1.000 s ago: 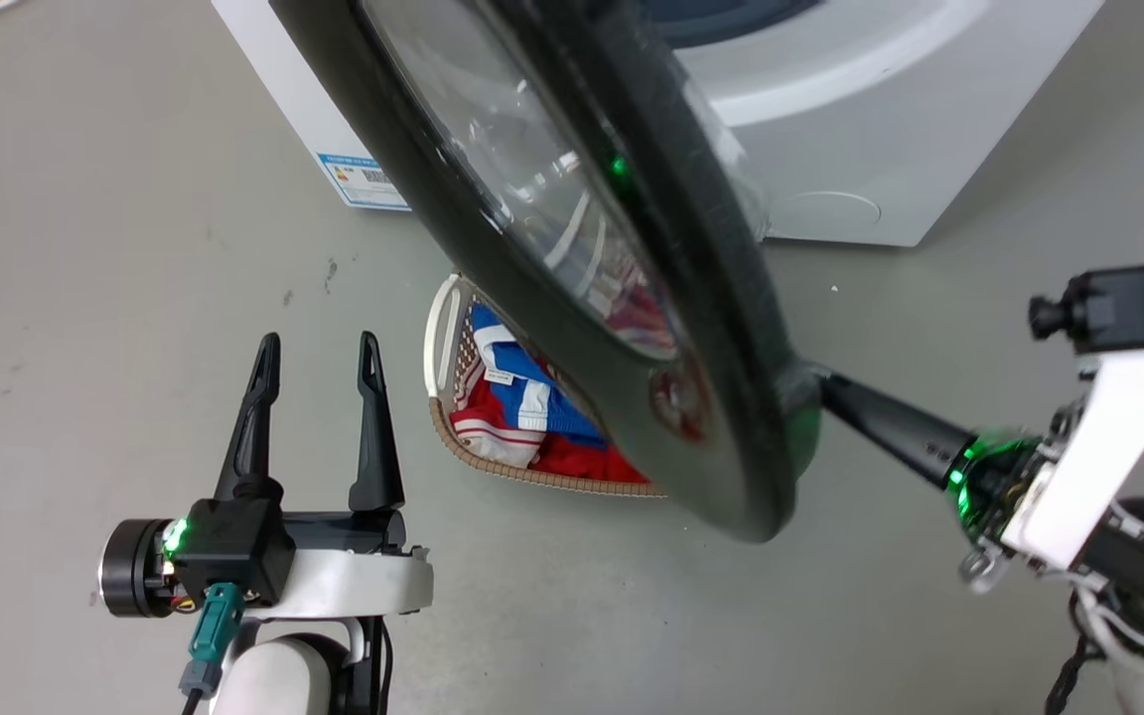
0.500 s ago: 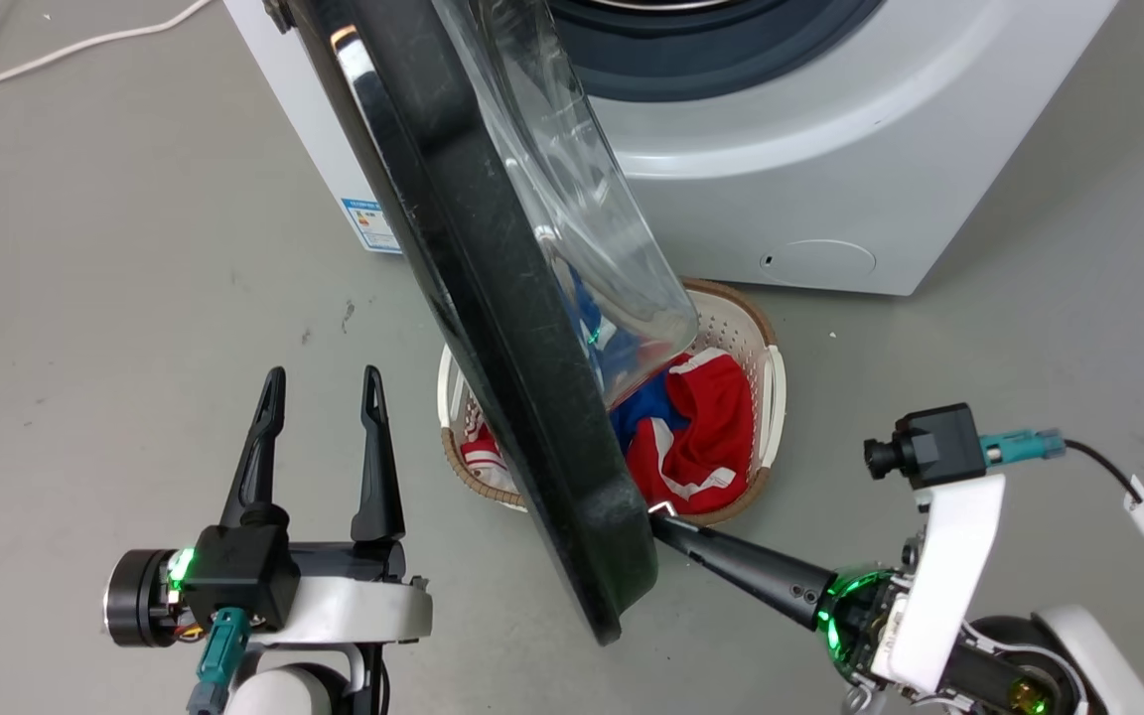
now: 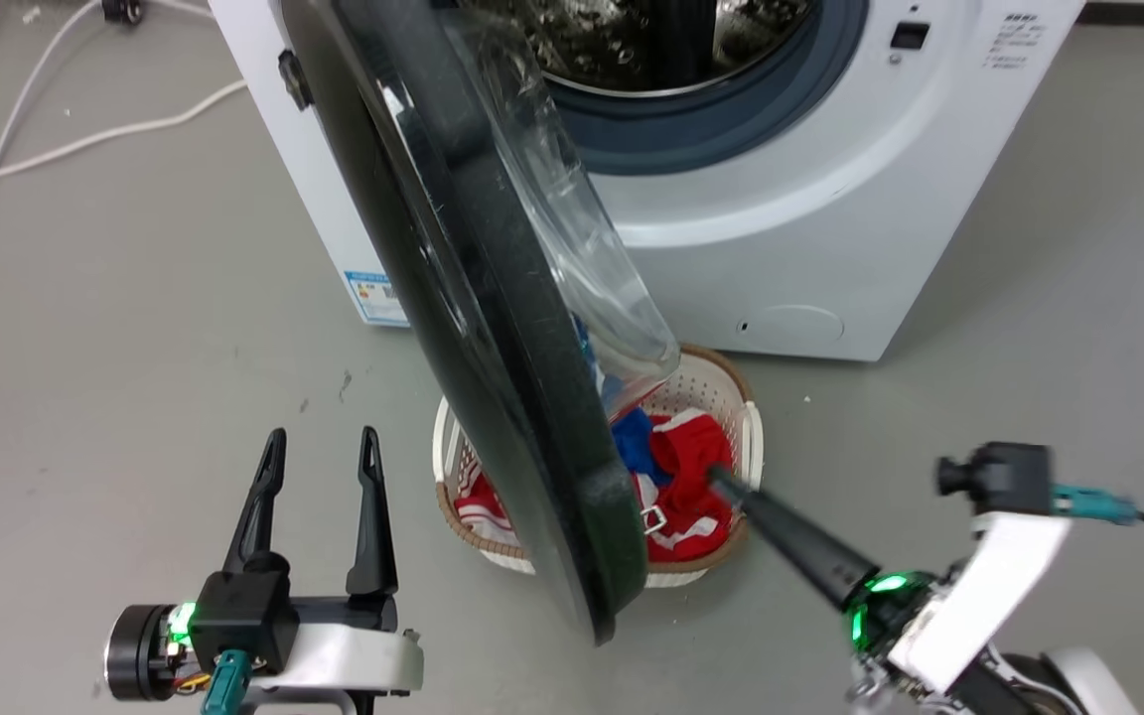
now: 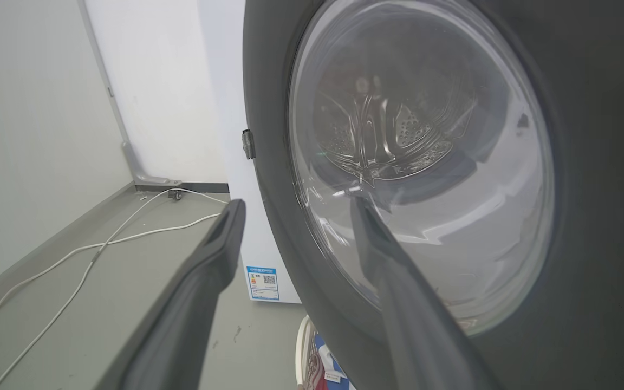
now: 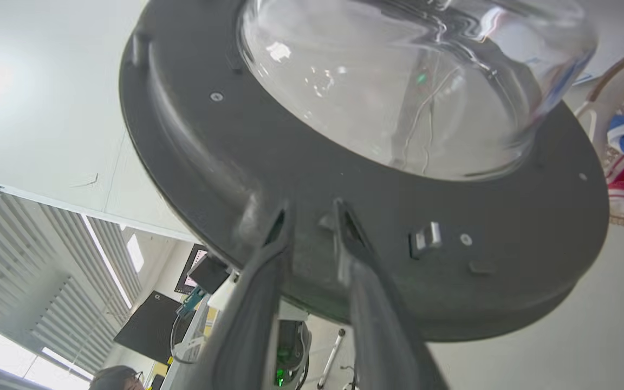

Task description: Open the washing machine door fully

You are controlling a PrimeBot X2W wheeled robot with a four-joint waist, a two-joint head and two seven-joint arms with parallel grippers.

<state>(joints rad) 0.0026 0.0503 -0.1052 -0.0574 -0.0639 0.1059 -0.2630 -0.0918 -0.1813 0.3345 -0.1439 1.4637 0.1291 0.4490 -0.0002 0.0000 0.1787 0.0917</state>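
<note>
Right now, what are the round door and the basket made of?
The door looks like dark plastic, scuffed along its edge. Its bulging middle looks like clear glass: see-through and shiny. The basket seems white plastic, with rows of little holes.

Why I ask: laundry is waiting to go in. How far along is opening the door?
Done: the washing machine door is unlatched and swung well clear of the drum. In hand: the right gripper points at the door's inner face, near the latch; contact is unclear. Remaining: probably a last swing to fully open. The left gripper hovers open.
</note>
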